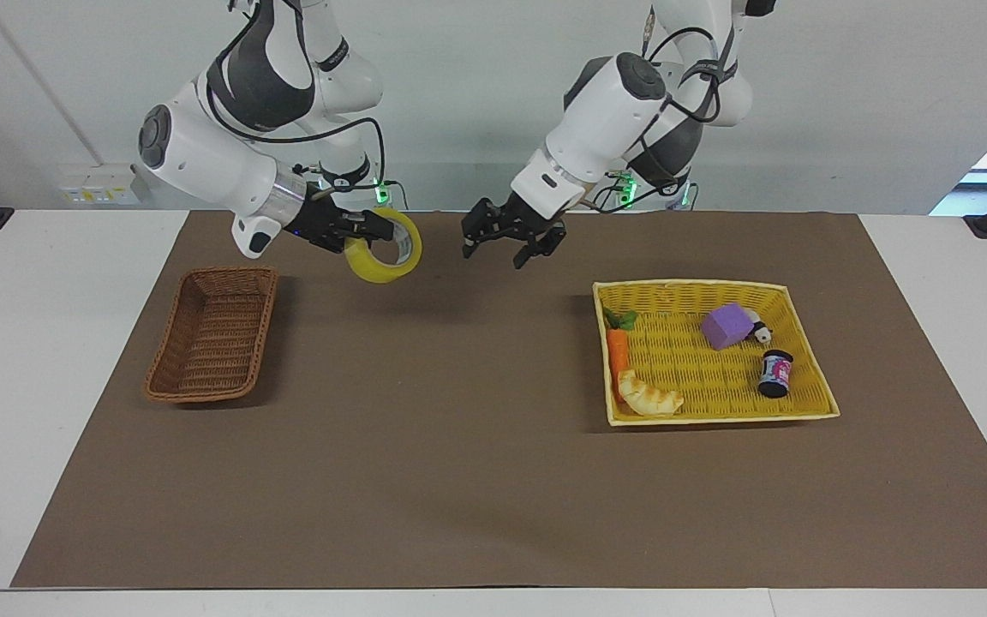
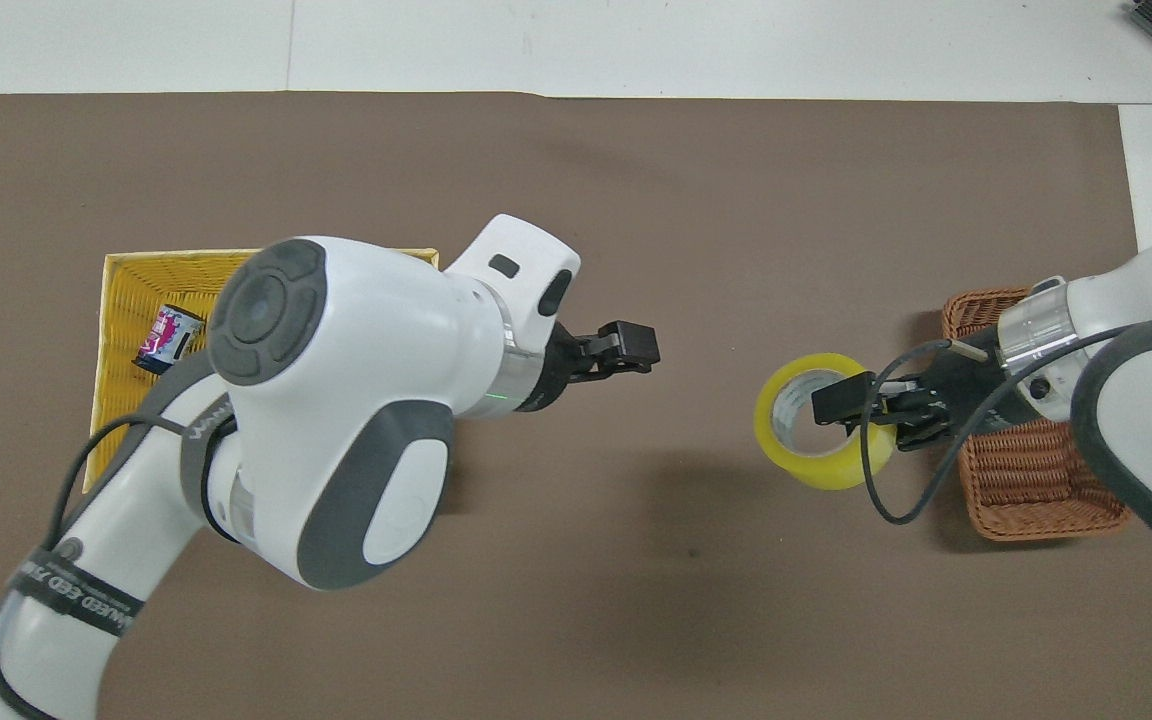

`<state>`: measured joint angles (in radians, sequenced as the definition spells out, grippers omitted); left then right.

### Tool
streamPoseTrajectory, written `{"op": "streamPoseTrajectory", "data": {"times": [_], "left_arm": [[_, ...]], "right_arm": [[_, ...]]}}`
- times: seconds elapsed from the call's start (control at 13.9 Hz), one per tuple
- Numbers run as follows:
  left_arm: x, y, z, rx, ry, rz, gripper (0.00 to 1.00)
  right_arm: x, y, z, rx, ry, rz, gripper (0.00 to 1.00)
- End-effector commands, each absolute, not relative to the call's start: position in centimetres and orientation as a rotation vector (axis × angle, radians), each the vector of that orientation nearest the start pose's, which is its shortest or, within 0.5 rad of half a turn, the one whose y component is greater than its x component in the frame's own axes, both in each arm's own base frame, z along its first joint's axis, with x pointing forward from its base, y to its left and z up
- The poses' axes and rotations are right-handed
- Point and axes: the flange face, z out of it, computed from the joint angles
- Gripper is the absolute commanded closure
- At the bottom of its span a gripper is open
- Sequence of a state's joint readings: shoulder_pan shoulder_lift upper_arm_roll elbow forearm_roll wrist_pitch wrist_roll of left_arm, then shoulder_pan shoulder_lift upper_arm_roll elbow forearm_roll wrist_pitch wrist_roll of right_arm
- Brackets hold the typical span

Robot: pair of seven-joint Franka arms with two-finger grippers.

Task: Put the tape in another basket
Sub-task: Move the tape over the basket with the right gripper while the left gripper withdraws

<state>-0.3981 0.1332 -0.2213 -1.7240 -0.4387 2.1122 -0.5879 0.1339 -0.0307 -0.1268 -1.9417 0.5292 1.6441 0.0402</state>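
Observation:
The tape [image 1: 371,269] [image 2: 822,472], a yellow ring with a white core, hangs in the air over the brown mat beside the dark brown wicker basket [image 1: 212,336] [image 2: 1034,486]. My right gripper [image 1: 380,230] [image 2: 841,405] is shut on the tape's wall, with one finger through the ring's hole. The basket holds nothing. My left gripper [image 1: 493,255] [image 2: 636,355] is open and holds nothing. It hovers over the mat's middle, well apart from the tape.
A yellow woven tray basket [image 1: 699,284] [image 2: 121,300] lies toward the left arm's end. It holds a carrot [image 1: 618,353], a croissant [image 1: 649,398], a purple block [image 1: 726,326], a small panda [image 1: 759,330] and a can [image 1: 774,374]. The left arm covers much of this basket in the overhead view.

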Motion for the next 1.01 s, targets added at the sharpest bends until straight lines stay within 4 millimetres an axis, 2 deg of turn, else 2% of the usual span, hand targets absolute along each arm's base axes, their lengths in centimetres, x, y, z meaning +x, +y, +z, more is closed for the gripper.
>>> {"op": "streamPoseTrajectory", "data": {"times": [0.0,0.14,0.22,0.36,0.58,0.72,0.79,0.94], "left_arm": [[52.2,-32.5,53.2,-3.583,-0.33,0.122,0.0],[54.0,-29.1,52.8,-3.568,-0.228,0.059,0.0],[55.0,-26.9,52.7,-3.543,-0.133,0.022,0.0],[56.4,-22.4,52.5,-3.499,0.097,-0.01,0.0],[57.4,-15.9,52.9,-3.376,0.386,-0.035,0.0],[57.6,-12.8,53.2,-3.285,0.407,-0.041,0.0],[57.6,-11.3,53.6,-3.232,0.394,-0.038,0.0],[57.3,-8.6,54.8,-3.157,0.356,-0.058,0.0]], "right_arm": [[52.4,-0.6,48.5,-2.701,0.128,0.283,1.0],[52.2,-4.6,47.8,-2.779,0.114,0.25,1.0],[52.1,-7.1,46.9,-2.78,0.129,0.247,1.0],[51.7,-10.6,44.9,-2.778,0.101,0.213,1.0],[51.5,-14.6,42.1,-2.814,0.078,0.144,1.0],[52.5,-17.6,38.8,-2.829,0.07,0.088,1.0],[52.9,-18.3,37.9,-2.834,0.074,0.064,1.0],[53.2,-18.6,37.2,-2.838,0.077,0.065,1.0]]}}
